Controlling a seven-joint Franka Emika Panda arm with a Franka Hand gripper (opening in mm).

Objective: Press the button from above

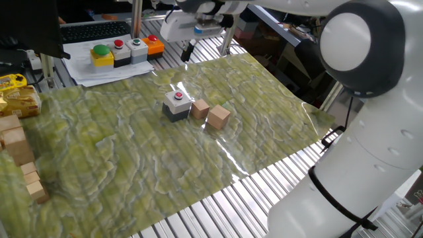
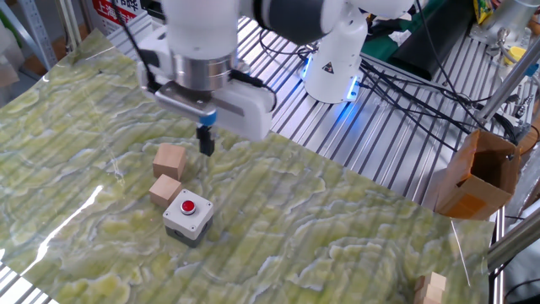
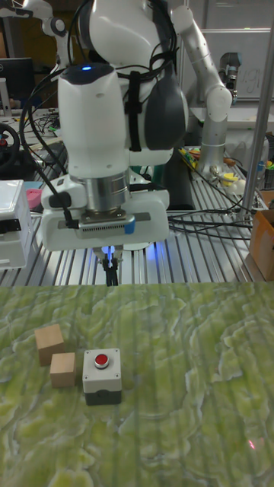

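Step in hand: I am hanging my gripper (image 2: 205, 144) in the air, working toward a spot straight over the button (image 2: 188, 205) so I can come down on it from above.
My fingers: they are reading as one dark narrow tip in every view; I cannot tell whether they are touching or slightly parted.
Button: it is sitting on its little white-topped box (image 3: 102, 375), below me and just short of my tip in the tall fixed view, resting on the green mat (image 2: 337, 228).
Doing it well: I judge I should be centring over the red cap first, then dropping vertically, so the tip lands on the cap and not on the white rim.
Left of my line: two wooden cubes (image 3: 55, 355) are lying just beside the box, one nearly touching it; a sideways drift could be clipping them.
Farther off: the row of button boxes (image 1: 124, 51) is standing well apart, beyond the mat's edge, and is not my target.
Right of my line: the mat there is showing nothing in my descent path.
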